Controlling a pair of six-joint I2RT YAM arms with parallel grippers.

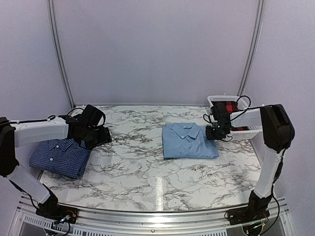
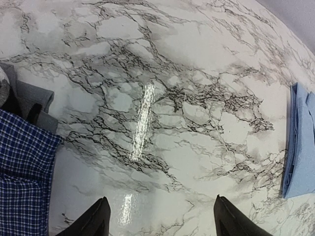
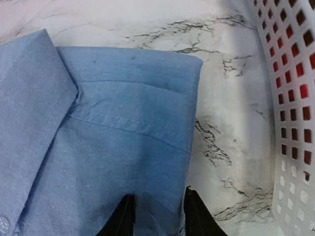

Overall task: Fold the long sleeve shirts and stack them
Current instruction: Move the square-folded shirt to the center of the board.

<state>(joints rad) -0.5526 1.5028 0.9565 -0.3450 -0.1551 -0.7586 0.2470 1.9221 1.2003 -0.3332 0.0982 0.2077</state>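
1. Right claw (image 3: 156, 214) sits at the 3 o'clock edge of the light blue shirt (image 1: 189, 141); we see its fingers parted by a narrow gap over the cloth.
2. That shirt lies folded, collar toward 12 o'clock, a little toward 3 o'clock from the worktop (image 1: 147, 172) centre.
3. We find the dark blue checked shirt (image 1: 61, 157) folded at the 9 o'clock edge, well apart.
4. Left claw (image 2: 162, 223) hangs wide open over bare marble beside it, gripping nothing.
5. At the 3 o'clock edge, a white basket (image 1: 246, 132) stands near the light blue one.
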